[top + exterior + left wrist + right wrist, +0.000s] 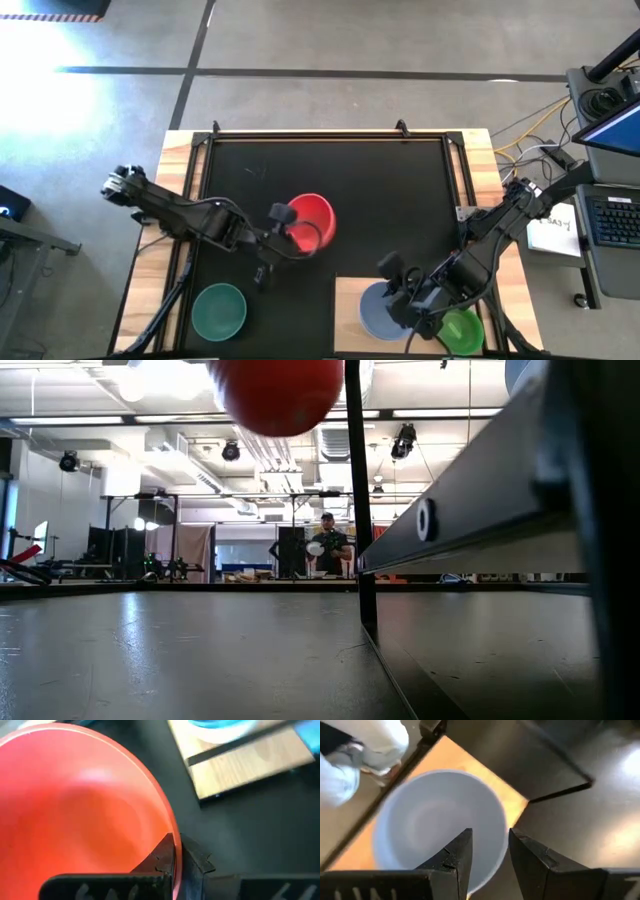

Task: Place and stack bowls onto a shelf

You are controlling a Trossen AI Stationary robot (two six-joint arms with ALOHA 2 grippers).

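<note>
My left gripper [285, 228] is shut on the red bowl [312, 220], over the middle of the black mat. The low view shows the bowl's underside [275, 395] well above the mat. My right gripper [400, 283] is open over the periwinkle bowl [380, 312], which stands upright on the shelf [345, 300] at the near edge. In the right wrist view both fingers are above that bowl [430, 820], with the rim untouched. A light green bowl [462, 330] shows beside it, partly under the right arm. My left gripper [176, 847] pinches the red bowl's rim [170, 827], with one finger [162, 857] inside the bowl and one [197, 860] outside. The bowl is lifted clear of the mat and its mouth faces up.
A teal-green bowl [218, 310] stands on the mat near the near-left corner. Black frame rails [320, 135] run along the mat's far and side edges. A side table with a laptop [610, 215] stands right of the table. A person [328, 545] stands far back in the room.
</note>
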